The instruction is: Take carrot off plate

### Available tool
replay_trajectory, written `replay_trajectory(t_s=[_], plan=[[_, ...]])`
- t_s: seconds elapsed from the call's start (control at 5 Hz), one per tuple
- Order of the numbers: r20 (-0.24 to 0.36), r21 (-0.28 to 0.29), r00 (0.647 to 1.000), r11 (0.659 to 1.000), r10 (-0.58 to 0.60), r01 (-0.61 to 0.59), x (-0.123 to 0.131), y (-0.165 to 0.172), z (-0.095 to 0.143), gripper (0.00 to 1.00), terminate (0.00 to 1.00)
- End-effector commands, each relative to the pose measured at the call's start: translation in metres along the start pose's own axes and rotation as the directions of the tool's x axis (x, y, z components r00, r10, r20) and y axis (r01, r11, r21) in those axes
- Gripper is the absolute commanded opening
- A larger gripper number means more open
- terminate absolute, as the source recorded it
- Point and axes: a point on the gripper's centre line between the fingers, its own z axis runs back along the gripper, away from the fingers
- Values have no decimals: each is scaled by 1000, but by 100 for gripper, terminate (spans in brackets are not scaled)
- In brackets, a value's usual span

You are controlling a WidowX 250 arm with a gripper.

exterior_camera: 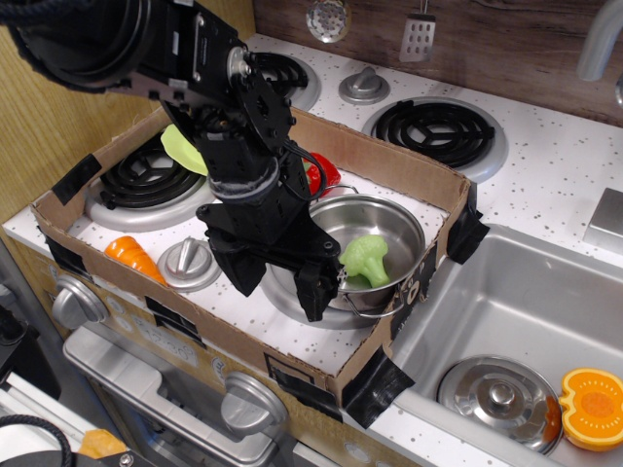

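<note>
One carrot (135, 258) (no legible writing)

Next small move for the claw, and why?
Probably lift and shift back-left toward the plate. The claw hangs open and empty beside the pot, and the arm hides most of the plate, so its contents can't be seen. An orange carrot lies front-left, off the plate.

The carrot (134, 256) lies on the white speckled stovetop near the cardboard wall (only its orange body shows). The lime plate (182, 149) is mostly hidden behind the arm, over the back-left burner.
</note>
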Motion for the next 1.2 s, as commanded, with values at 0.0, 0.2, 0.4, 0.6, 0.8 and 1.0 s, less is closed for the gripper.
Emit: replay_trajectory(t_s=[0.0,0.2,0.4,0.6,0.8,1.0], plan=[[0,0,1000,1000,0,0,0,0,0,100,0],[51,22,984,985,168,-169,-6,0,11,100,0],[48,26,963,963,266,-267,2,3,26,100,0],[20,18,937,937,350,-350,19,8,42,100,0],[25,27,909,909,416,-417,39,13,59,100,0],[42,81,902,898,430,-432,57,16,73,100,0]])
